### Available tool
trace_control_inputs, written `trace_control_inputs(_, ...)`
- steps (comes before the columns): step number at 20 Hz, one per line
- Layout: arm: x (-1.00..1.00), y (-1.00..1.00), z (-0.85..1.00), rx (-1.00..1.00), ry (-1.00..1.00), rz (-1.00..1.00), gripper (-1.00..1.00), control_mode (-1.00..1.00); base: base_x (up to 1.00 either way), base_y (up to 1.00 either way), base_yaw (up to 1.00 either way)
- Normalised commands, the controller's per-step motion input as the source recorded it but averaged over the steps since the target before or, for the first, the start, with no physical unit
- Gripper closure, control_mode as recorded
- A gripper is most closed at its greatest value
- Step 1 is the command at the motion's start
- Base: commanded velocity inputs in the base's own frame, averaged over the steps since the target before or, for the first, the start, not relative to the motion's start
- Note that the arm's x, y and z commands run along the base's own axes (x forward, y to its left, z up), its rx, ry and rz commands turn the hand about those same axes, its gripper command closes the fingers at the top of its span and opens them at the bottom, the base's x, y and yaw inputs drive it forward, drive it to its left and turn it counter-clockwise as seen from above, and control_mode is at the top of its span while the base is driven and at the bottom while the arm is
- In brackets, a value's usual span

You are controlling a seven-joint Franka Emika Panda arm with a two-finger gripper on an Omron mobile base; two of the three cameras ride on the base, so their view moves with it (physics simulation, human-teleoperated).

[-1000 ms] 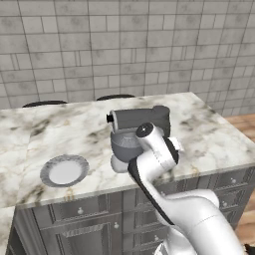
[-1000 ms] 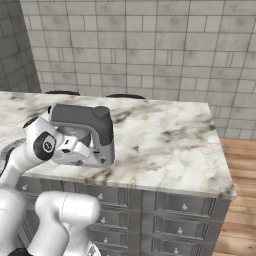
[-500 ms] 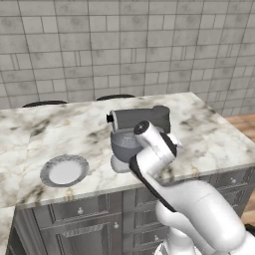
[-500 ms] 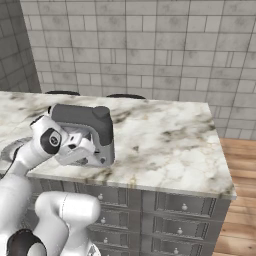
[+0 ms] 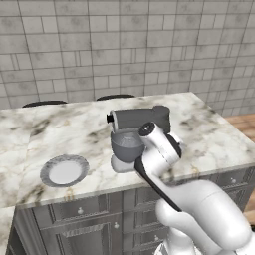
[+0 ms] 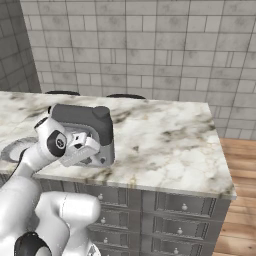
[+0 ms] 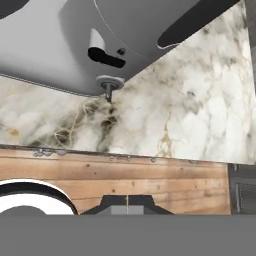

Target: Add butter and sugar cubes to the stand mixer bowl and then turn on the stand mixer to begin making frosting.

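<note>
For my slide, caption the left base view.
White arm reaches beside the stand mixer, its bowl underneath, plate left.

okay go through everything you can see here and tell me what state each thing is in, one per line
stand mixer: upright on the counter, head lowered over the bowl
stand mixer bowl: seated on the mixer base, contents not visible
plate: flat on the counter, empty
gripper: fingers shut, holding nothing, beside the mixer
drawers: closed
</note>
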Motion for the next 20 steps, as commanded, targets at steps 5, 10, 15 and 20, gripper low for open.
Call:
trace_control_inputs(5, 0.0, 0.0, -0.11, 0.0, -0.07, 0.12, 1.0, -1.0, 0.0, 0.0, 0.0)
trace_control_inputs(10, -0.03, 0.07, -0.15, 0.0, -0.03, 0.06, 1.0, -1.0, 0.0, 0.0, 0.0)
trace_control_inputs(15, 0.0, 0.24, -0.01, 0.0, 0.0, 0.0, 1.0, -1.0, 0.0, 0.0, 0.0)
trace_control_inputs(20, 0.1, 0.19, 0.0, 0.0, 0.0, 0.0, 1.0, -1.0, 0.0, 0.0, 0.0)
